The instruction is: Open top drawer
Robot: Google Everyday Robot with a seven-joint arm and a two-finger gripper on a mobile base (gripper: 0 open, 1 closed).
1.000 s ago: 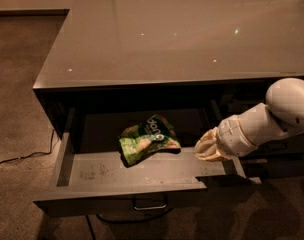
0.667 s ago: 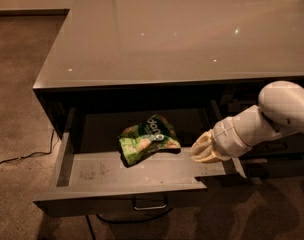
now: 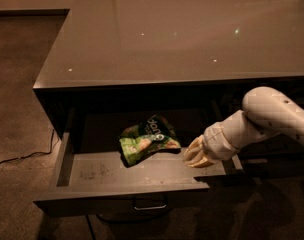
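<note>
Grey, dark, wide: top drawer (image 3: 117, 173) stands well out from the cabinet front, directly under the glossy countertop (image 3: 192, 39), in the lower-left part of the view. Its inside is lighter grey w/ scuff marks on the floor, esp. toward 8 o'clock. The small rectangular pull handle (image 3: 150, 204) sits mid-front, at 6 o'clock of the drawer, below the front's top edge.

Inside, approx. centre and a bit toward the back, lies a crumpled green snack bag (image 3: 148, 143) w/ white lettering, flat on the drawer floor.

At 3 o'clock of the bag, just beside it but apart, is my gripper (image 3: 198, 154), cream-coloured, low over the drawer's right end and near the right side wall. It's closed, and I see nothing held in it. Can't tell if it touches the drawer floor. My white arm (image 3: 264, 116) runs back from it toward 2 o'clock, out across the cabinet's right-hand section, which is too dark to read.

Beyond the cabinet at 9 o'clock, brown carpet floor (image 3: 22, 84) w/ a thin cable (image 3: 17, 159) trailing over it toward the cabinet's base.
</note>
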